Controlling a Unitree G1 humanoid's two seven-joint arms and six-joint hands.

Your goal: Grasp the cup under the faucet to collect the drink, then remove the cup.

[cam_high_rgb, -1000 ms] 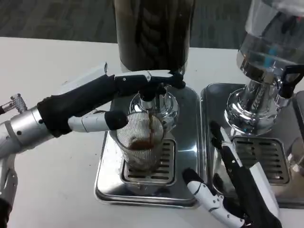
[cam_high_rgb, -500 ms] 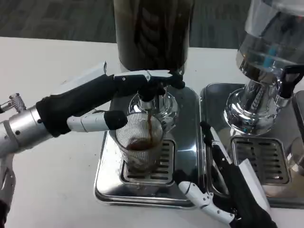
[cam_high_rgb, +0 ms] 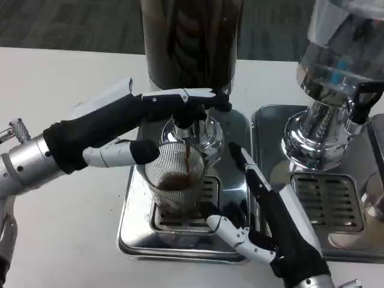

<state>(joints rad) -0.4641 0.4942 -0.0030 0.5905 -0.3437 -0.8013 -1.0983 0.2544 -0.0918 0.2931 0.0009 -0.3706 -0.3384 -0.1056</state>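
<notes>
A ribbed clear cup (cam_high_rgb: 175, 183) stands on the grille of the left drip tray (cam_high_rgb: 137, 231), right under the faucet (cam_high_rgb: 186, 127). A thin dark stream runs from the faucet into it, and dark drink covers its bottom. My left hand (cam_high_rgb: 135, 120) reaches in from the left. Its long fingers (cam_high_rgb: 180, 99) lie stretched over the faucet lever, and its thumb (cam_high_rgb: 126, 153) sits by the cup's left rim. My right hand (cam_high_rgb: 267, 222) is open just right of the cup, with one finger (cam_high_rgb: 243, 168) pointing up and the thumb (cam_high_rgb: 231, 231) low by the cup's base, apart from the glass.
The dark dispenser tank (cam_high_rgb: 189, 42) rises behind the faucet. A second, clear dispenser (cam_high_rgb: 339, 66) with a black tap handle (cam_high_rgb: 365, 99) stands on its own steel tray (cam_high_rgb: 336, 201) to the right, close behind my right forearm. White tabletop (cam_high_rgb: 54, 240) lies to the left.
My right hand has moved left and forward, from the second tray to beside the cup. The left hand has stayed on the lever and the drink keeps pouring.
</notes>
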